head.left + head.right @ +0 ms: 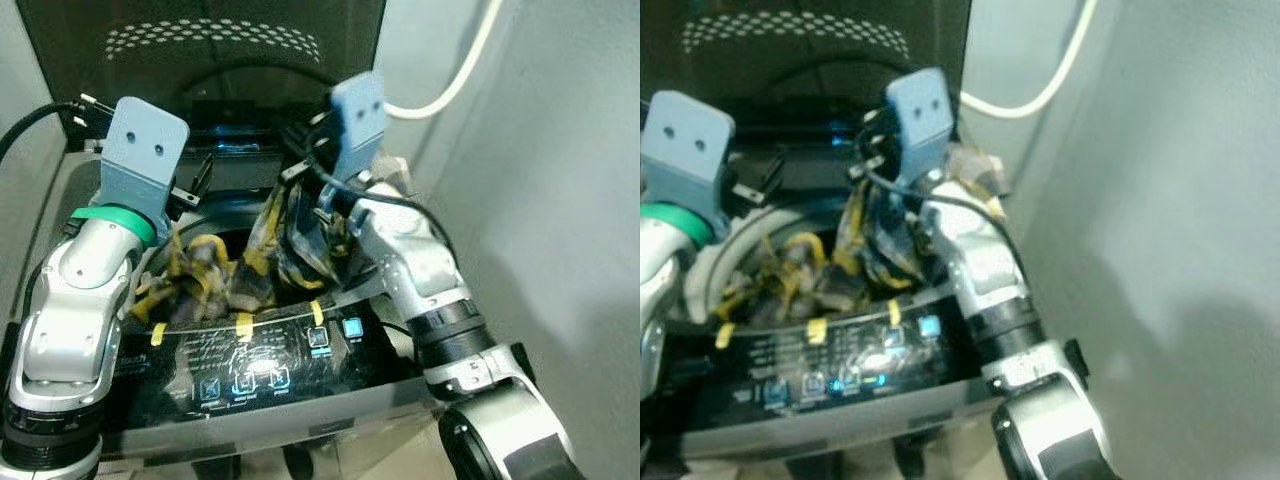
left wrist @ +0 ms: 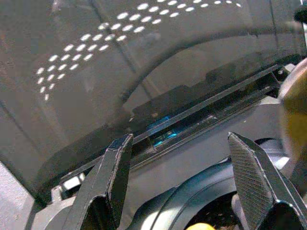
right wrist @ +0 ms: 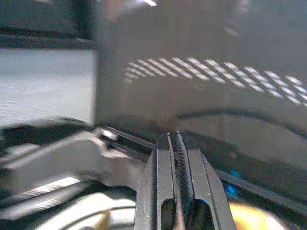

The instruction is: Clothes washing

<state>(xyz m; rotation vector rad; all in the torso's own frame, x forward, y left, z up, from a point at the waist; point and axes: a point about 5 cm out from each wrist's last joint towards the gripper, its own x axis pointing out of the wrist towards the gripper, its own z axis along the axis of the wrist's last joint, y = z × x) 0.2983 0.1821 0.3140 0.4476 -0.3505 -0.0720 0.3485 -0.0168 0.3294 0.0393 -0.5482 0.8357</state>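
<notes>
Clothes (image 1: 215, 275) with yellow, dark and pale patches lie bunched up in the round mouth of the washing machine (image 1: 300, 375), which opens at the top. Part of the cloth hangs over the front edge of the mouth, and another part rises in a dark and yellow clump (image 1: 295, 235) next to the right arm. The right gripper (image 3: 176, 158) is above the back of the drum, and its two black fingers are pressed flat together with no gap; I cannot tell if any cloth is caught between them. The left gripper (image 2: 184, 177) is over the left side of the drum, and its fingers (image 2: 117, 165) are spread wide apart with nothing between them. Both wrists have a grey-blue block on top, and the left arm has a green band (image 1: 115, 220) around it. In front of the drum is a shiny black control panel (image 1: 250, 365) with small lit buttons and bits of yellow tape (image 1: 243, 325) along its top edge. The dark lid (image 1: 210, 50) stands up at the back and has rows of pale dots on it. A white cable (image 1: 455, 85) curves along the grey wall (image 1: 560, 200) on the right.
</notes>
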